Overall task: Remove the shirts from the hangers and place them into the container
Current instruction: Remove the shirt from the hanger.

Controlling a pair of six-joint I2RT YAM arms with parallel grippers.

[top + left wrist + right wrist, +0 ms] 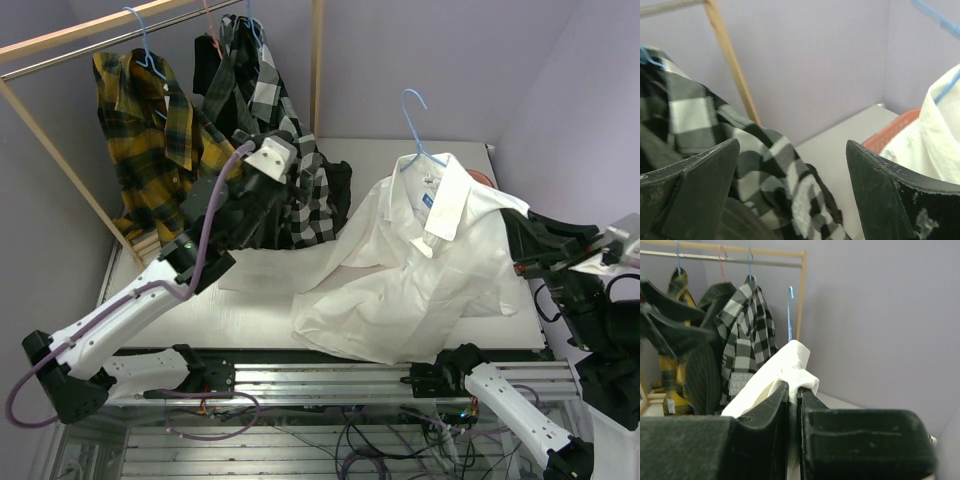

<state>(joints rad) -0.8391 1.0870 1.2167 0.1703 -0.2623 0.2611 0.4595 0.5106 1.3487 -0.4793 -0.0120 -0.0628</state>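
Observation:
A plain white shirt point(400, 270) hangs over the table, still on a light blue hanger point(415, 120) whose hook stands up at the back. My right gripper point(518, 240) is shut on a fold of this shirt point(792, 365) at its right shoulder. The salmon container point(481, 176) peeks out behind the shirt's collar, and its rim point(890, 131) shows beside the cloth. My left gripper point(290, 150) stands open with nothing between its fingers, right next to the black-and-white checked shirt point(765, 165). That shirt point(262, 90), a dark one point(207, 60) and a yellow plaid one point(150, 140) hang on the rack.
A wooden rack pole point(318, 65) rises behind the table, and a slanted one point(60, 150) runs down the left side. Purple walls close in at the back and on the right. An aluminium rail point(330, 378) lines the near table edge.

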